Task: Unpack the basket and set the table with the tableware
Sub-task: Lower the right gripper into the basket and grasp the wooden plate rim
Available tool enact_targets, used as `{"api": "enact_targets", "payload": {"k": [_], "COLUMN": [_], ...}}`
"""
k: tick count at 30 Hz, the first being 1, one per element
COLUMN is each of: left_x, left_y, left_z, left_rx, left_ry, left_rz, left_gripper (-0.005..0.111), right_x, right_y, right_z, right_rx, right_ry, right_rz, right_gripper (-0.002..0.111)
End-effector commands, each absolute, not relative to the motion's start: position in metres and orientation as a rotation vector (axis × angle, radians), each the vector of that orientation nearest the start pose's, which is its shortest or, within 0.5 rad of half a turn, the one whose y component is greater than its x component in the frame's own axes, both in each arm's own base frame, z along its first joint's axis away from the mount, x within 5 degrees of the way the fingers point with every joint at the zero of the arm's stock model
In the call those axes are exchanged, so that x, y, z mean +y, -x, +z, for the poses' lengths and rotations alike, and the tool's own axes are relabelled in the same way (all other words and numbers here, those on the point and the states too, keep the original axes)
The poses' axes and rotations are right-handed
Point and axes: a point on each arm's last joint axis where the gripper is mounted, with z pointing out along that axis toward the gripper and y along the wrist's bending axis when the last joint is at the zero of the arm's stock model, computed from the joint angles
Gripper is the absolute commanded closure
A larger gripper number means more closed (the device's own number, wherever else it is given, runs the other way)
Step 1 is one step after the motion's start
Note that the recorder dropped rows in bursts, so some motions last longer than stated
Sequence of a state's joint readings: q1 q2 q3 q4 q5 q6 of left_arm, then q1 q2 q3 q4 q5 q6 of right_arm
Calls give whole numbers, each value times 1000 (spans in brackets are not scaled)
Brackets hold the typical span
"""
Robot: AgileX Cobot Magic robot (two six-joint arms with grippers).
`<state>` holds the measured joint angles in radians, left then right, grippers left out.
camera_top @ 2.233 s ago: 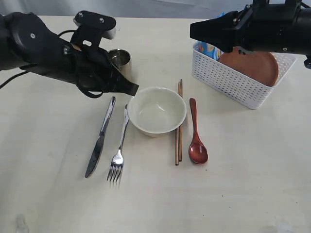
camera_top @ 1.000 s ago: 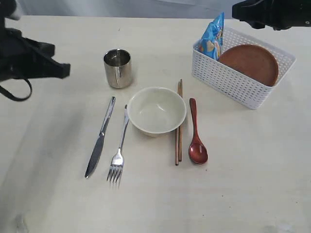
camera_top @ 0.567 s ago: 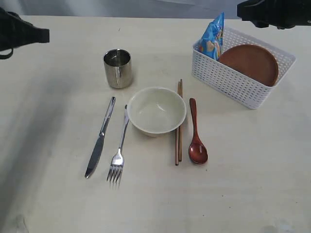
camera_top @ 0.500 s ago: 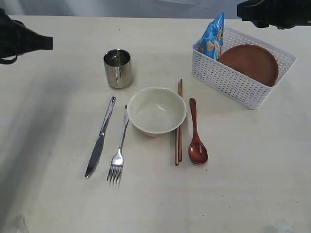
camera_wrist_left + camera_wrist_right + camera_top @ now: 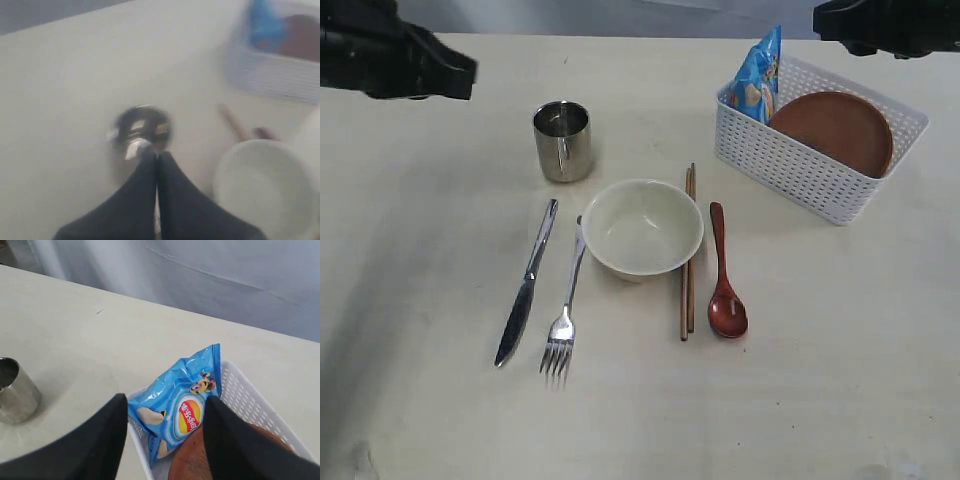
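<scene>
Here, the blue snack bag (image 5: 185, 405) stands upright at the left end of the basket (image 5: 800, 175). It is glossy and crinkled, with a round red-and-yellow logo whose writing is too small to read. Beside it a round brown plate (image 5: 835, 130) lies tilted in the white perforated plastic basket, at the far right of the pale wood-look counter (image 5: 820, 380). A shiny steel cup (image 5: 563, 140) stands beyond the cream bowl (image 5: 642, 228). A steel knife (image 5: 525, 285) and fork (image 5: 565, 310) lie left of the bowl, wooden chopsticks (image 5: 687, 255) and a glossy reddish spoon (image 5: 725, 280) right of it. The left claw (image 5: 157, 156) is clenched, empty, over the far left. The right claw (image 5: 165, 400) hangs spread above the basket, grasping nothing.
</scene>
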<state>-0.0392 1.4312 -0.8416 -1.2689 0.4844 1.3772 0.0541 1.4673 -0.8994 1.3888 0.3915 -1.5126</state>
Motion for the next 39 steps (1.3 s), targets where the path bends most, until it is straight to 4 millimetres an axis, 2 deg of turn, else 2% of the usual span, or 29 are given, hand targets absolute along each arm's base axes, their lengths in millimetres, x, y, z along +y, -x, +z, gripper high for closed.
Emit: {"api": "enact_targets", "payload": {"k": [1, 4, 10, 14, 18, 23, 24, 27, 31, 34, 37, 39], "left_x": [-76, -74, -63, -58, -57, -57, -57, -57, -57, -54, -53, -53], "left_y": [-287, -289, -285, -277, -268, -259, -255, -246, -223, -215, -215, -215], "left_z": [278, 272, 242, 222, 210, 199, 198, 206, 226, 233, 234, 234], "left_rx": [1799, 1829, 1991, 2058, 2058, 2084, 2082, 2042, 1958, 1935, 1935, 1935], "left_ry": [-665, -645, -536, -526, -504, -530, -542, -571, -589, -582, -573, -573], "left_rz": [-851, -852, -702, -636, -626, -622, -616, -591, -555, -506, -493, -493], "left_gripper": [107, 107, 107, 107, 107, 107, 107, 107, 107, 107, 107, 107], "right_x": [50, 49, 43, 38, 36, 41, 43, 45, 39, 40, 27, 16], "right_y": [-311, -309, -308, -314, -331, -367, -377, -385, -389, -389, -387, -387], "right_z": [269, 265, 260, 259, 257, 252, 248, 241, 242, 242, 240, 240], "right_rx": [2064, 2104, 2207, 2280, 2398, 2544, 2582, 2601, 2574, 2570, 2617, 2639], "right_ry": [438, 448, 376, 347, 335, 382, 397, 403, 378, 386, 362, 272], "right_rz": [354, 340, 298, 239, 229, 281, 311, 323, 294, 286, 260, 263], "right_gripper": [62, 62, 62, 62, 62, 62, 62, 61, 41, 41, 41, 41]}}
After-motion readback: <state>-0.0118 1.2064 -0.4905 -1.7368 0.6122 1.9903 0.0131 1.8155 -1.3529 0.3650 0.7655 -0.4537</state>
